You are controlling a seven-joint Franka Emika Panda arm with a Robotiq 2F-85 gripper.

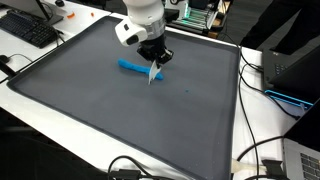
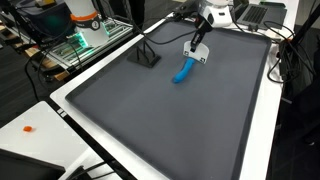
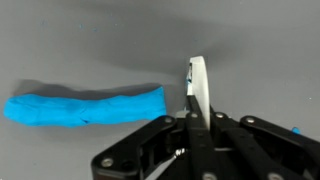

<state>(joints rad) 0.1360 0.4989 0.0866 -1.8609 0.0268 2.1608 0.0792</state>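
Scene: A Franka arm's tool (image 1: pixel 156 62) hangs low over a dark grey mat (image 1: pixel 120 115) that covers most of a white bench (image 1: pixel 80 18). The lab around it is crowded with cables and gear.

Tool: Narrow, its fingers pinched on a white flat piece (image 3: pixel 197 85). In the wrist view the piece stands out of the fingertips with its thin edge toward the camera.

White flat piece: In both exterior views it slants down from the tool toward the mat. Whether its lower end touches the surface cannot be told.

Blue strip: A soft-looking blue strip (image 3: pixel 85 107) lies flat on the mat, just beside the white piece. The wrist view shows a slim band of bare mat between the strip's near end and the piece, so the two are apart.

Step in hand: By the look of it, the white piece is being held at the end of the blue strip.

Doing it well: A thin, flat piece can twist between the pads, so a firm, square pinch seems wise. The strip looks light and loose, and a push on its end would likely slide or bunch it. Slow, low moves suit it best, with the gap judged from the wrist view.

Surroundings: A keyboard (image 1: pixel 30 30) sits off the mat at one corner. A black stand (image 2: pixel 147 55) rests on the mat, apart from the strip.
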